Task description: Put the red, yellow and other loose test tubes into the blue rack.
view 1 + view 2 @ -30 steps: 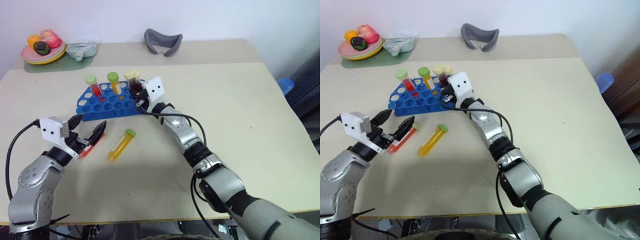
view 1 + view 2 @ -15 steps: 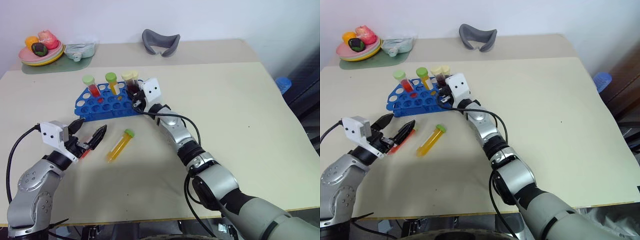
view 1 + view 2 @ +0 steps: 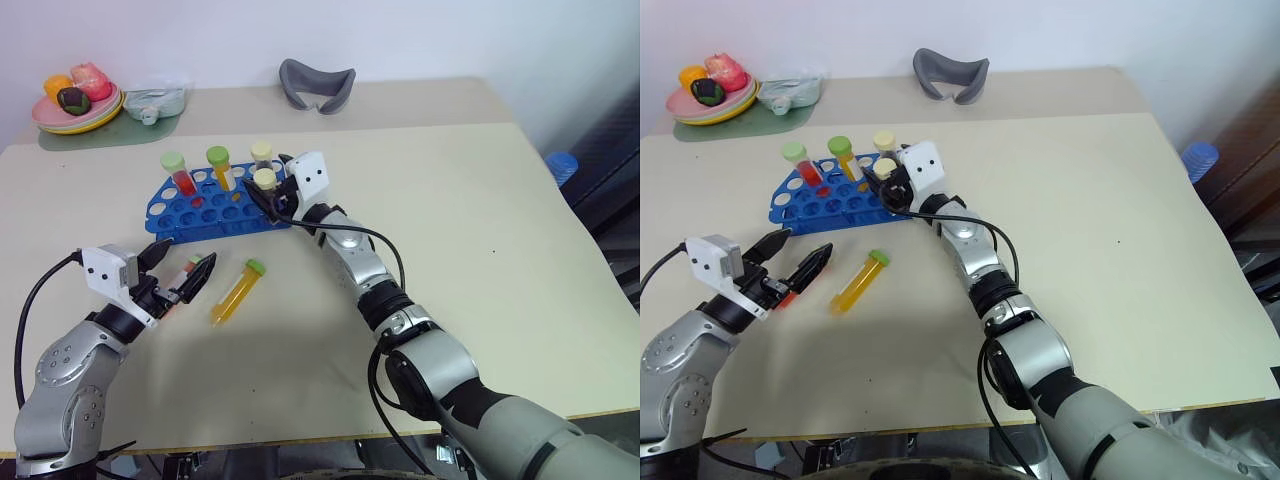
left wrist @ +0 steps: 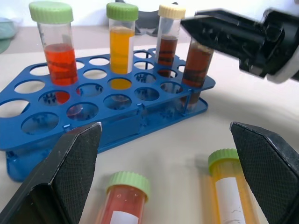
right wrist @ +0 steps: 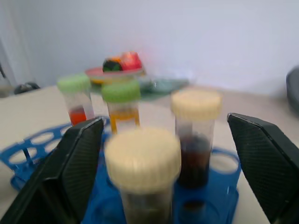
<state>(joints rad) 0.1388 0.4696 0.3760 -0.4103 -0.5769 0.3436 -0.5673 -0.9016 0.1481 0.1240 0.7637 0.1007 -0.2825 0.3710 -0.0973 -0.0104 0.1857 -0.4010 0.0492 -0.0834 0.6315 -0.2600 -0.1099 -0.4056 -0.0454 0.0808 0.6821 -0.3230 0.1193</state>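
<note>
The blue rack (image 3: 215,205) sits on the table (image 3: 480,230), toward the robot's left of centre. Four capped tubes stand upright in it: a red tube (image 3: 178,172) with a pale green cap, a yellow tube (image 3: 220,165) with a green cap beside it, and two brown tubes with cream caps, a rear brown tube (image 3: 261,156) and a front brown tube (image 3: 265,187) at the rack's right end.

The right gripper (image 3: 270,196) is at that right end, its two black fingers spread wide, one on either side of the front brown tube (in the right wrist view the pads stand clear of the cap on both sides). It grips nothing.

Two tubes lie loose on the table in front of the rack. A yellow-orange loose tube (image 3: 237,291) with a green cap lies on its side, its cap end toward the rack. A loose red tube (image 4: 125,203) with a pale green cap and white label lies beside it, to the robot's left.

The left gripper (image 3: 182,272) hovers low over that loose red tube, fingers wide apart and holding nothing; in the left wrist view the tube lies between the two pads, and whether either pad touches it cannot be told.
</note>
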